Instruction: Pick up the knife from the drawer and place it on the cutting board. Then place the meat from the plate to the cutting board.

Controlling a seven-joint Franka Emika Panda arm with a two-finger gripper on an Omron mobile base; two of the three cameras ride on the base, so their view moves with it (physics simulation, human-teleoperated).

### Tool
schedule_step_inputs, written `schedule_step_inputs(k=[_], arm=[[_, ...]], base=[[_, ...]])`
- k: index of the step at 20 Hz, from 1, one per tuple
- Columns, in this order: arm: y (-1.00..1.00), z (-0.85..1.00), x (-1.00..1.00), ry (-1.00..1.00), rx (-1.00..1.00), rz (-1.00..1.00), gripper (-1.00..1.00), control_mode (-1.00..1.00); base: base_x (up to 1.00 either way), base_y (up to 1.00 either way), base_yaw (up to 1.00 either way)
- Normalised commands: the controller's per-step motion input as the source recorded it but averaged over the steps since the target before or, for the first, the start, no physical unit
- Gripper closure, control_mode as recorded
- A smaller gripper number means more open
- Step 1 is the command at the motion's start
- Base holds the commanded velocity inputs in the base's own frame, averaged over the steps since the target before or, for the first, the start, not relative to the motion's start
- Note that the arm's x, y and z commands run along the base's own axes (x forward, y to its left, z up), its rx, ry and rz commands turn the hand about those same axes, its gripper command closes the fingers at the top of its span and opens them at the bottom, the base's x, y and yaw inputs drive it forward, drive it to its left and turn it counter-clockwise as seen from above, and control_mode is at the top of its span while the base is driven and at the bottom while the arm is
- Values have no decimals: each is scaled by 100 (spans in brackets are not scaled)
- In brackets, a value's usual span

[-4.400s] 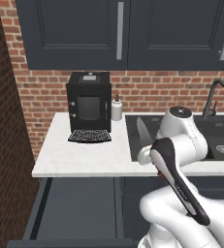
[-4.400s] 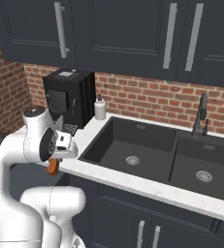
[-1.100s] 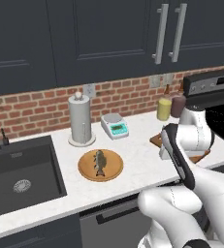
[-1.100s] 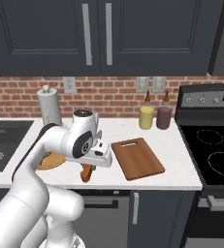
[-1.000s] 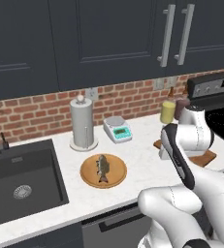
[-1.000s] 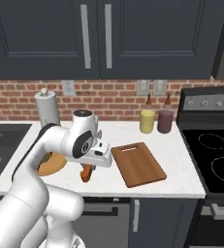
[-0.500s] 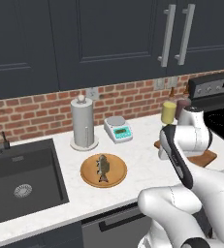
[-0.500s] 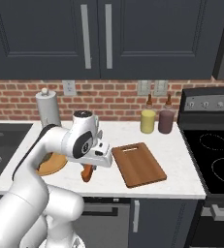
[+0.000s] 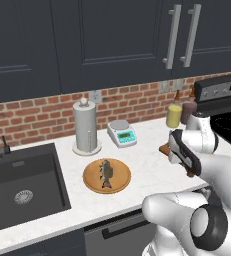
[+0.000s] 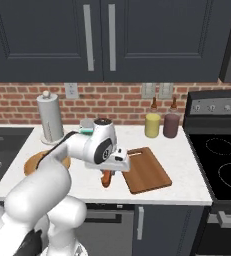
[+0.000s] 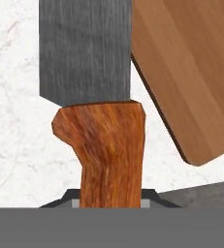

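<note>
My gripper [image 10: 112,169] is shut on the knife, just above the white counter beside the left edge of the cutting board [image 10: 146,170]. The orange handle [image 10: 105,178] hangs below the fingers. In the hand view the handle [image 11: 108,145] rises between my fingertips [image 11: 150,195], the grey blade [image 11: 84,48] points away over the counter, and the reddish-brown cutting board [image 11: 191,72] lies to its right. The round tan plate [image 9: 121,184] holds the brownish meat [image 9: 105,171] to the left of the board; my arm hides part of the plate [image 10: 34,161] in the right base view.
A paper towel roll [image 9: 85,126] and a kitchen scale [image 9: 122,134] stand at the back near the brick wall. Behind the board are a yellow bottle [image 10: 152,124] and a dark bottle [image 10: 171,124]. The stove [image 10: 222,165] lies right, the sink [image 9: 22,185] left.
The base has driven right along the counter, from the coffee machine and sink to the plate and board. The knife stays in my gripper. Over the last half second my arm moved the knife toward the cutting board.
</note>
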Motion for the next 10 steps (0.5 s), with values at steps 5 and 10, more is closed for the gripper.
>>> schedule_step_inputs(k=[5, 10], arm=[[-52, -1, 61, 4, 0, 13, 100, -100], [-50, -7, 24, 3, 0, 7, 100, -100]], base=[[0, 0, 0], [0, 0, 0]])
